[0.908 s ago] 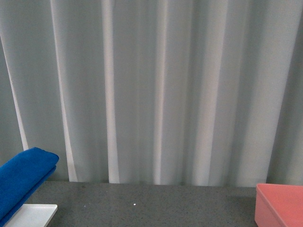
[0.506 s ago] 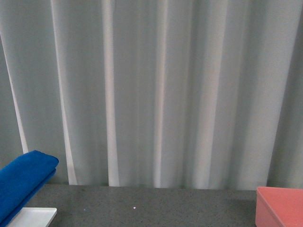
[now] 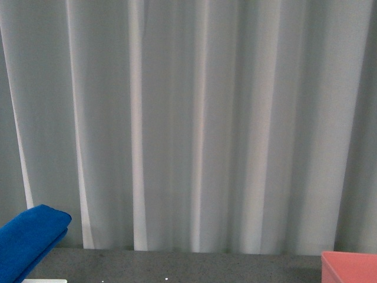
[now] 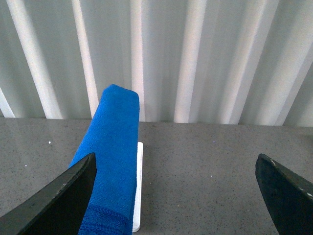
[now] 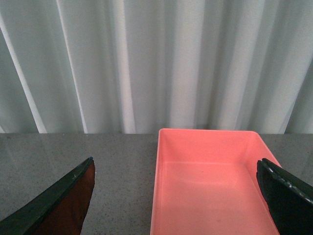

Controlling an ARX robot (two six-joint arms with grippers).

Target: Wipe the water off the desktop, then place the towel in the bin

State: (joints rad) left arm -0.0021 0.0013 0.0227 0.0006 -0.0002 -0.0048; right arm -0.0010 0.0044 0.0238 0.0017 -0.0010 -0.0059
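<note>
Two jaw pairs, wide apart, empty. Left gripper [image 4: 176, 159] view: towel [image 4: 115, 147] lengthwise. Right gripper [image 5: 176, 164] view: bin [image 5: 210, 196] interior. Front: corners only.

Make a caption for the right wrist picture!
Open right gripper facing the pink bin on the grey desktop.

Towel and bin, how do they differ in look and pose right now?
The towel is royal blue, the bin salmon pink. The towel is soft terry cloth, folded and raised at a slant; the bin is a rigid box sitting flat and empty. Both stand near the curtain, neither gripped.
</note>
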